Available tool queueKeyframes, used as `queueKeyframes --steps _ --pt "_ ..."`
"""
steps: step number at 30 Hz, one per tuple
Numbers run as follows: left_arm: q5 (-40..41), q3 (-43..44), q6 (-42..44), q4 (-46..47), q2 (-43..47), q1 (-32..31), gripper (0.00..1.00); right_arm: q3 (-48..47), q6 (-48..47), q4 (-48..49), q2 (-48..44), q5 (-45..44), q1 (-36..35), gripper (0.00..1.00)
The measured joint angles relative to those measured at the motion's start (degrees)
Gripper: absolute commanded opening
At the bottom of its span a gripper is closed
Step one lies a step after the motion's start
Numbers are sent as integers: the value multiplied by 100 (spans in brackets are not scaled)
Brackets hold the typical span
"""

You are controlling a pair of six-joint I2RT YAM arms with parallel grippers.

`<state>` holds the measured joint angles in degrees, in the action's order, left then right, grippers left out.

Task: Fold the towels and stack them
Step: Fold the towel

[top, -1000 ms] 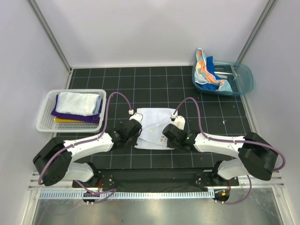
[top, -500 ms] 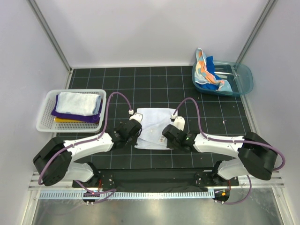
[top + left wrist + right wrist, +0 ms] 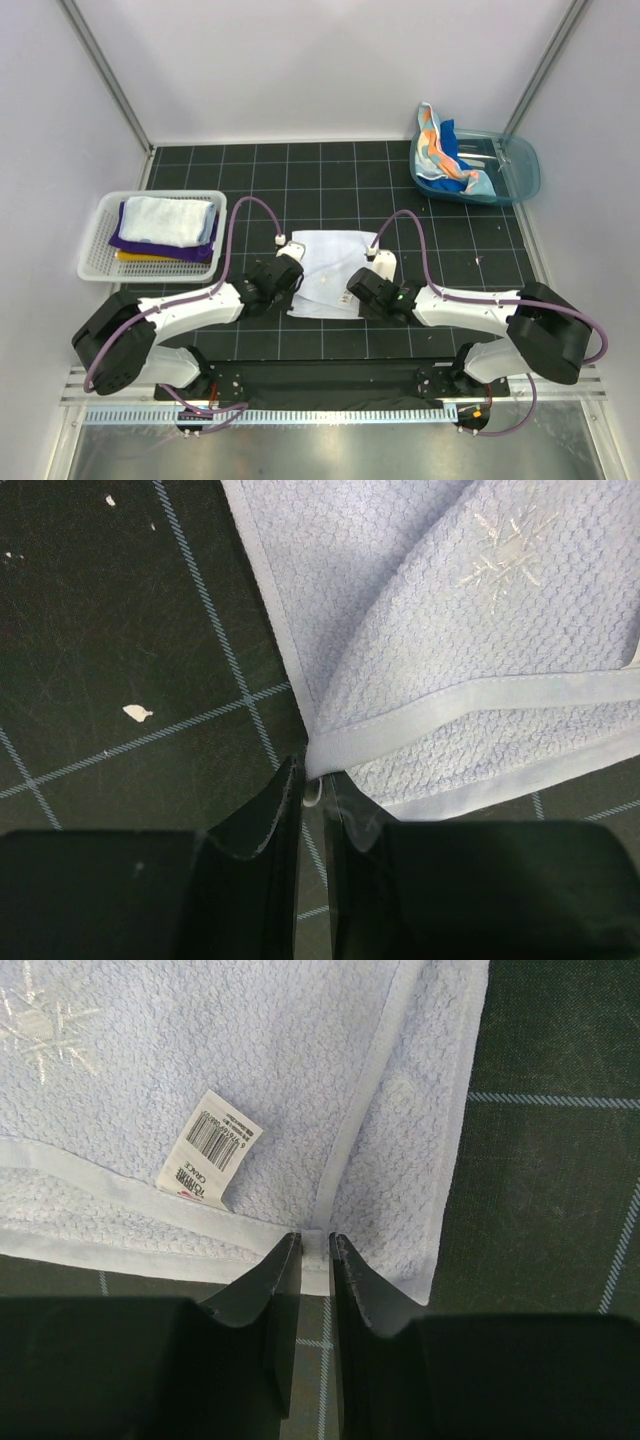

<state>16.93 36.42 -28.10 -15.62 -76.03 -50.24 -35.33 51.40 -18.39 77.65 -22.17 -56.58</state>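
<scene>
A pale blue-white towel with an embroidered snowflake lies spread on the black grid mat at centre. My left gripper is shut on its near left corner; the left wrist view shows the hem pinched at the gripper. My right gripper is shut on the near right corner, on the white hem at the gripper. A barcode label shows beside it. Both pinched corners are folded over the towel.
A white mesh basket at the left holds folded white, purple and yellow towels. A teal tub at back right holds a spotted towel and a bright blue towel.
Both grippers have hardly moved over the towel with its near corners held. The towel's near edge has stayed in place; nothing else moved.
</scene>
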Motion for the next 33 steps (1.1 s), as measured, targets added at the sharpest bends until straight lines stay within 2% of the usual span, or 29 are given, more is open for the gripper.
queueKeyframes --steps 7,23,33 --pt "0 2 0 0 0 0 17 0 0 20 0 2 -22 23" --pt "-4 122 26 -9 -4 0 14 -24 -22 -22 -2 -15 -33 4" --pt "-11 345 151 -79 -11 0 14 -232 -50 -350 -260 -114 -33 4"
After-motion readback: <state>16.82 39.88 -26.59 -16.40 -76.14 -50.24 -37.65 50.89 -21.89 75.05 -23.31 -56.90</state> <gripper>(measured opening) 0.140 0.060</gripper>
